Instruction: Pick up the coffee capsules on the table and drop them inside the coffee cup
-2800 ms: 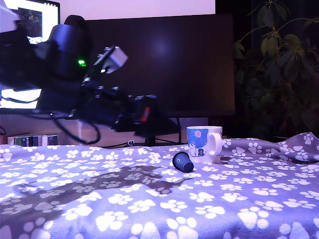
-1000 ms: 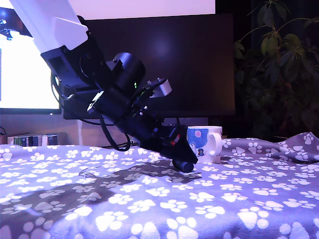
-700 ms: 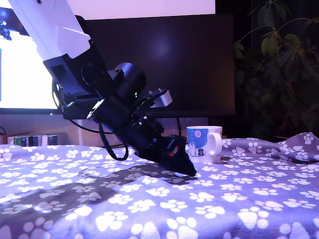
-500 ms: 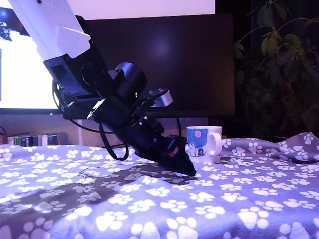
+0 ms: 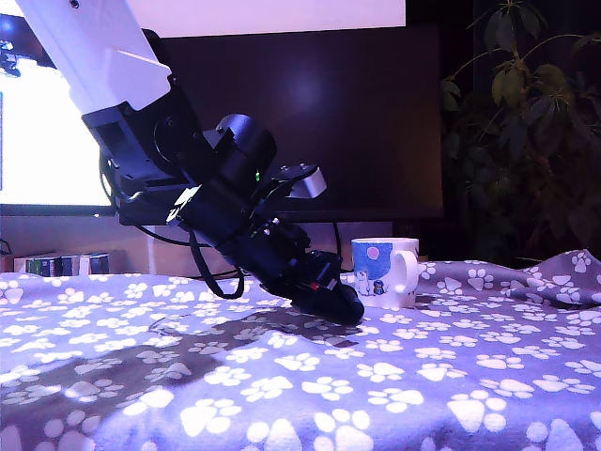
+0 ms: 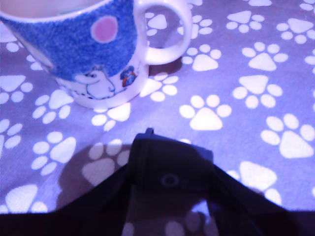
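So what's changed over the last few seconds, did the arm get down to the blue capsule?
The arm swung in from the exterior view's left and dropped its gripper onto the cloth-covered table, where the dark blue capsule lay beside the coffee cup. The capsule is now held between the gripper's jaws. In the last half second the gripper shifted slightly. The cup and cloth stayed put.

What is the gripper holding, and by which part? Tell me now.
The dark blue capsule is held between the gripper's jaws; the hold's place is hidden.
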You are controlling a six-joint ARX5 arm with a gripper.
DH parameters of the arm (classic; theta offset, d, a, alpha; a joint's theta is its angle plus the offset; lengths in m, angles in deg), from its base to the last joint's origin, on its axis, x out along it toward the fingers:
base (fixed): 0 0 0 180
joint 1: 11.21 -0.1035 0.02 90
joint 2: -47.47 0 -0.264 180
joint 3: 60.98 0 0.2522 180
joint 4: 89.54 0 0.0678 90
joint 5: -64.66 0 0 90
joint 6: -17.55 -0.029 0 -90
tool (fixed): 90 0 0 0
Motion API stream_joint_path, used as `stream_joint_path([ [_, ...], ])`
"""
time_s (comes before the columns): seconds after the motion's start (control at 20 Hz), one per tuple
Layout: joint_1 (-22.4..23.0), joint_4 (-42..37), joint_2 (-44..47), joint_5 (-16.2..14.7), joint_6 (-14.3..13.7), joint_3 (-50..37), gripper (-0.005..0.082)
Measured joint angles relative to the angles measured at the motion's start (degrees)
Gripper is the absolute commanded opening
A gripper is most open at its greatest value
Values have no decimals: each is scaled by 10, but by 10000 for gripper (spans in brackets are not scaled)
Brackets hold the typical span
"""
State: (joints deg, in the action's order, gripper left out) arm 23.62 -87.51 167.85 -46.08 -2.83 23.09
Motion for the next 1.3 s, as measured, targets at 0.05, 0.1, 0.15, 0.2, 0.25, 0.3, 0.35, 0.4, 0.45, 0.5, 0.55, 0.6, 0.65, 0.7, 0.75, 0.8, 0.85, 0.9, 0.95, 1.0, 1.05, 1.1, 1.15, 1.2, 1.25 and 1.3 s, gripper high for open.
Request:
stream_joint_path([
  [0.05, 0, 0, 0, 0, 0, 0, 178],
  [0.1, 0, 0, 0, 0, 0, 0, 178],
  [0.15, 0, 0, 0, 0, 0, 0, 178],
  [0.2, 0, 0, 0, 0, 0, 0, 178],
  [0.25, 0, 0, 0, 0, 0, 0, 178],
  [0.3, 0, 1, 0, -2, 0, 0, 178],
  [0.35, 0, 1, 0, -4, 0, 0, 178],
  [0.4, 0, 1, 0, -10, 0, 0, 178],
  [0.45, 0, 1, 0, -16, 0, 0, 178],
  [0.5, 0, 1, 0, -19, 0, 0, 178],
  [0.55, 0, 1, 0, -20, 0, 0, 178],
  [0.6, 0, 2, 0, -20, 0, 3, 178],
  [0.65, -1, 2, -2, -20, 0, 7, 178],
  [0.7, -1, 3, -3, -20, 0, 13, 178],
  [0.75, -3, 4, -5, -21, 1, 24, 178],
  [0.8, -6, 4, -7, -21, 3, 38, 178],
  [0.85, -9, 5, -8, -21, 14, 55, 178],
  [0.9, -11, 9, -11, -21, 25, 69, 178],
  [0.95, -13, 17, -14, -21, 30, 83, 178],
  [1.0, -15, 23, -15, -21, 36, 97, 178],
  [1.05, -16, 28, -16, -21, 37, 108, 178],
  [1.1, -19, 38, -16, -21, 37, 117, 178],
  [1.15, -20, 49, -16, -21, 37, 125, 178],
  [1.2, -21, 58, -16, -21, 37, 132, 178],
  [1.25, -21, 60, -16, -21, 40, 137, 178],
  [1.3, -21, 62, -16, -21, 40, 141, 178],
])
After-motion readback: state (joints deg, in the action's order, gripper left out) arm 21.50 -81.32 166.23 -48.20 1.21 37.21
